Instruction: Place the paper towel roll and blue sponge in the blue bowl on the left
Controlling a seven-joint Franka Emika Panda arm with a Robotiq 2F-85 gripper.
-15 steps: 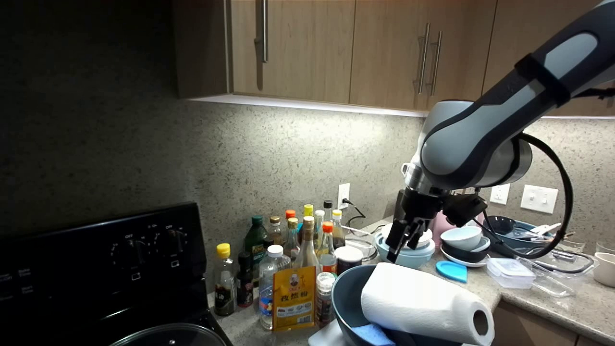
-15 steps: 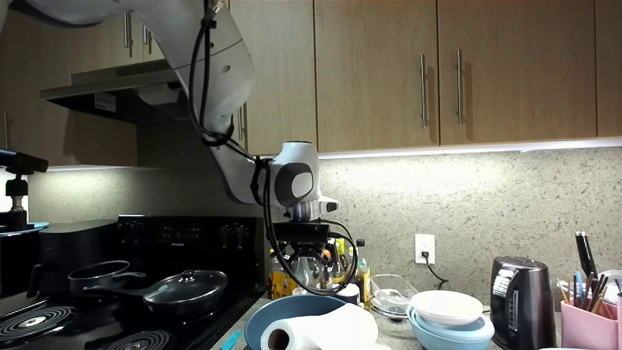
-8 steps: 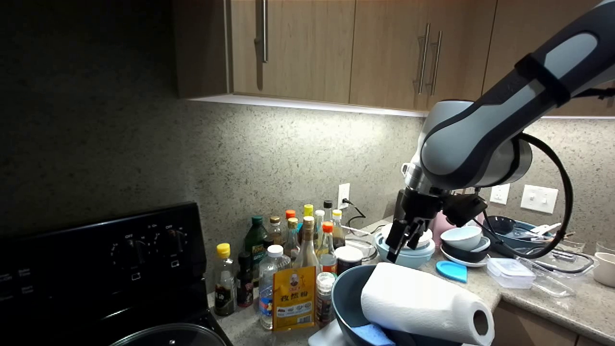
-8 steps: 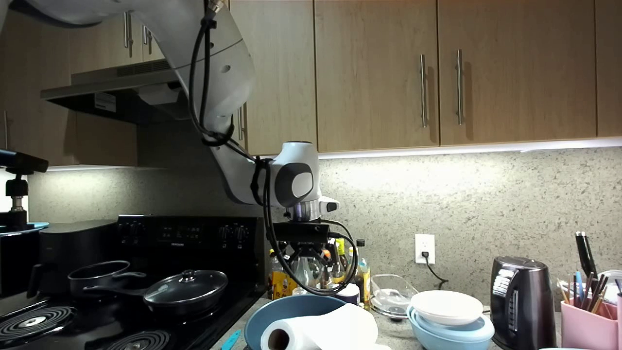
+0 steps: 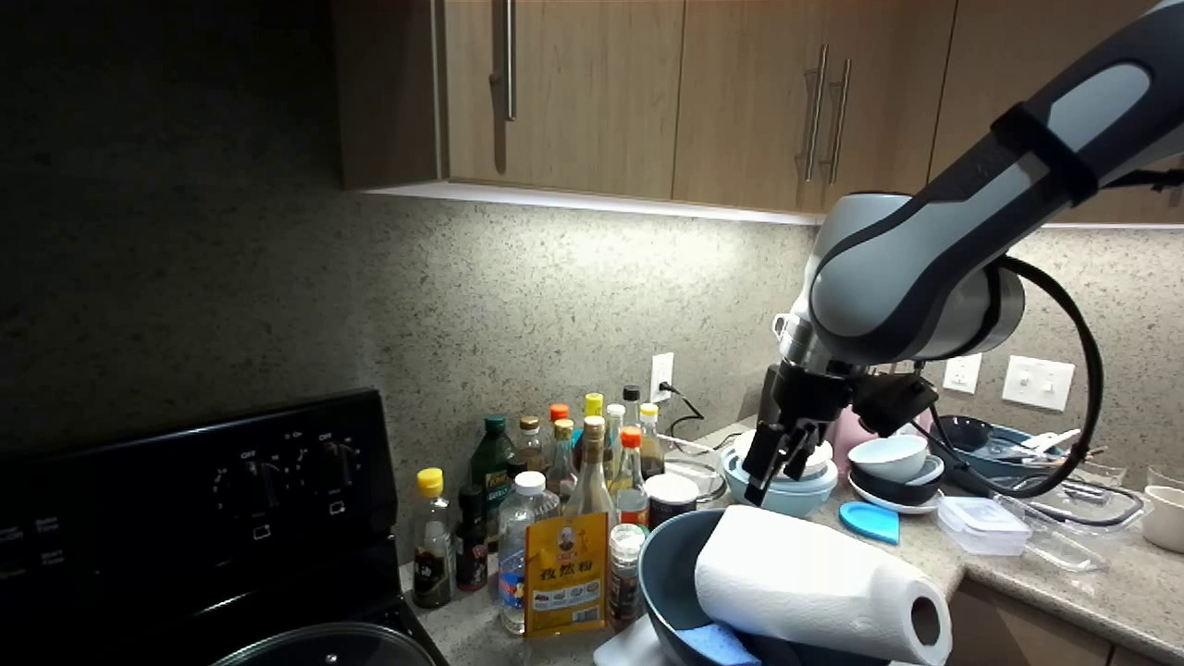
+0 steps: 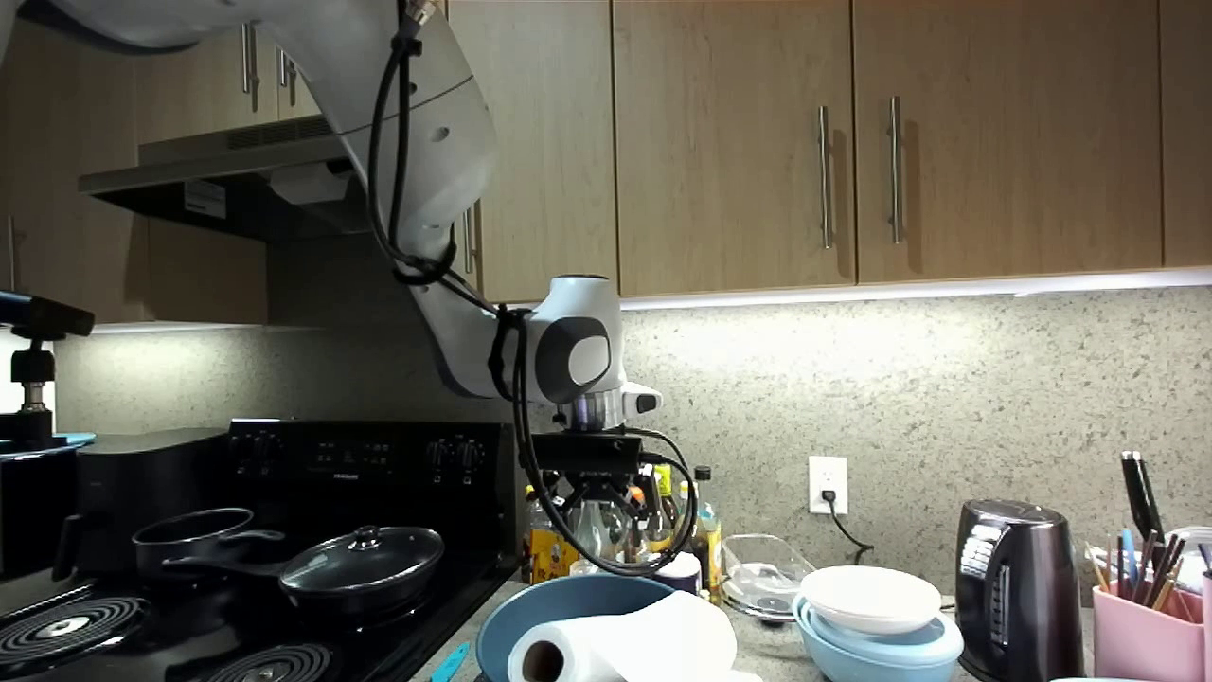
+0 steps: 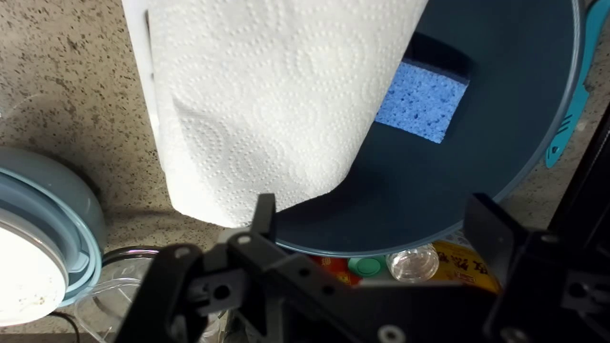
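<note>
Both placements look made, one of them only loosely. The blue sponge (image 7: 421, 102) lies inside the blue bowl (image 7: 514, 124), right of centre in the wrist view, part of it hidden by the edge of the paper towel roll (image 7: 286, 95); whether the two touch I cannot tell. The roll fills the upper middle of that view, aslant across the left part of the bowl and out past its rim over the counter (image 7: 62, 85). In an exterior view the roll (image 5: 814, 587) points its hollow end toward the lower right, and it seems propped on the bowl rather than sunk in it; the frame's bottom edge cuts off what bears it. In an exterior view the bowl stands left of the stacked bowls (image 6: 881, 620), which fits the task's wording. The claw (image 7: 371, 197), at the bottom of the wrist view, is released, jaws well apart, grasping nothing. As I judge it, only lifting away is left, unless the roll is wanted deeper, which would call for a gentle push.
</note>
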